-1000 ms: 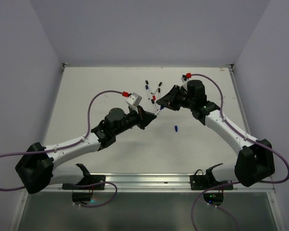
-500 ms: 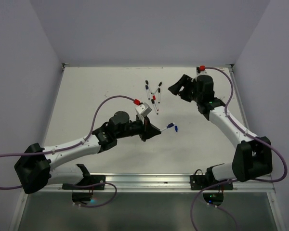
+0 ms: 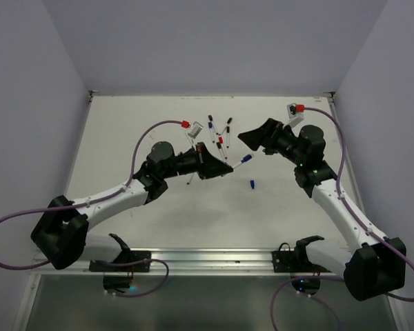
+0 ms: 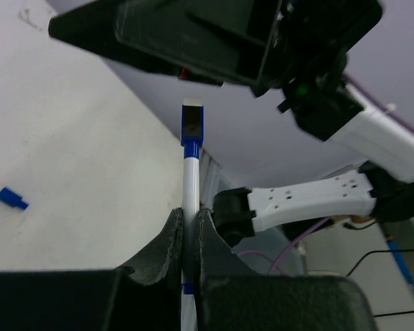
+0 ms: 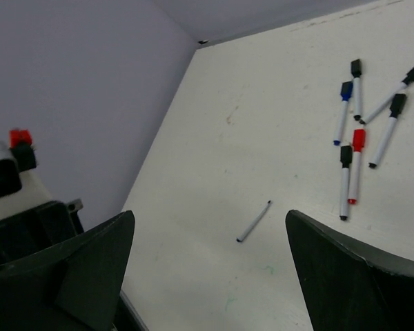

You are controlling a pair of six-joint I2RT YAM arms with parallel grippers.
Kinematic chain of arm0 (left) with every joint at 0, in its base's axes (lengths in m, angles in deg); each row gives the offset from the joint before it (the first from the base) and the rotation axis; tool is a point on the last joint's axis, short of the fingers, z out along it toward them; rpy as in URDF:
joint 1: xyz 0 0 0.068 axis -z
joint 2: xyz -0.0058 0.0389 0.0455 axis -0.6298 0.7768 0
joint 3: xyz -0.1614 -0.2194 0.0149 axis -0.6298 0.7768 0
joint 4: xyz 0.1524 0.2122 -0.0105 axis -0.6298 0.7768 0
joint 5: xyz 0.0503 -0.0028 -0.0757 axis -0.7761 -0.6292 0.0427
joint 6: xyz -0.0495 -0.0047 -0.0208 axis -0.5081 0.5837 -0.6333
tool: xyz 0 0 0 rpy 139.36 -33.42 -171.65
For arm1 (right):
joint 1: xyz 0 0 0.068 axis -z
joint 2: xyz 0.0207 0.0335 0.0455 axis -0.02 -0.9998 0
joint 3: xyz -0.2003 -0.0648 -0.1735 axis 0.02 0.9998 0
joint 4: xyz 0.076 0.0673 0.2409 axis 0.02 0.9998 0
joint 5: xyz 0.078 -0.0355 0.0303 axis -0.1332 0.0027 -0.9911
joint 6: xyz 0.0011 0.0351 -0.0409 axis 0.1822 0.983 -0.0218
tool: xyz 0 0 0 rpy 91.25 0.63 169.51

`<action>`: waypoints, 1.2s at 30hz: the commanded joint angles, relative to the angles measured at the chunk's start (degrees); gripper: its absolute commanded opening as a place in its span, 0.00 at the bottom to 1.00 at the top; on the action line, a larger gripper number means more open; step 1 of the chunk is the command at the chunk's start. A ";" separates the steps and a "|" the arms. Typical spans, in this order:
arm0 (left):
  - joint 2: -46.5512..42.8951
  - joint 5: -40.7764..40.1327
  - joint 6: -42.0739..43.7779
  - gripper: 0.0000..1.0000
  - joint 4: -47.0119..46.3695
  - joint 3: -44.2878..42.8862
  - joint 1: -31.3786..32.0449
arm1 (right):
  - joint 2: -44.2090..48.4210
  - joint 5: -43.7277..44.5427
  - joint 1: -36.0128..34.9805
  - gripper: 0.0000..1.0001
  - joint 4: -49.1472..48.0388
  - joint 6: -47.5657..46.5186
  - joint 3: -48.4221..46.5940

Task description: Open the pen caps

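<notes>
Two grippers meet over the middle of the table [image 3: 138, 138], w/ one pen btwn them. The left gripper [image 3: 224, 169] is pinched tight on the held pen [image 4: 190, 181]. Its fingers clamp the white barrel, so the capped end sticks out past the fingertips toward the right arm. The pen's blue cap [image 4: 191, 134] sits on the barrel, not pulled off (the very tip looks white in the left wrist view; can't tell what that part is).

The right gripper [image 5: 208, 219] is spread wide w/ nothing in it, and both fingers [image 5: 90, 265] frame bare tabletop in its own cam. From above it hovers just beyond the blue cap, near but not touching.

A loose blue cap [image 3: 252, 184] lies on the table just to the near-edge side of the held pen, apart from everything else. Six capped pens [image 5: 357, 141] lie in a loose cluster farther back, btwn the two arms: four w/ black caps, one blue, one red. The red one lies side by side w/ a black one. One thin bare barrel [image 5: 254, 221] lies alone, apart from that cluster.
</notes>
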 commanded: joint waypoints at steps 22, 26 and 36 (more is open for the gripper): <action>3.40 -1.87 -24.05 0.00 -22.25 3.69 -4.67 | -2.36 -12.49 0.26 0.68 -40.35 20.68 10.79; 4.19 -2.66 -23.87 0.00 -21.63 3.08 -4.93 | -2.71 -13.19 0.26 0.68 -44.20 23.13 11.23; 5.95 -3.11 -23.52 0.00 -22.77 2.64 -5.20 | -5.43 -14.25 0.09 0.69 -49.58 26.65 11.76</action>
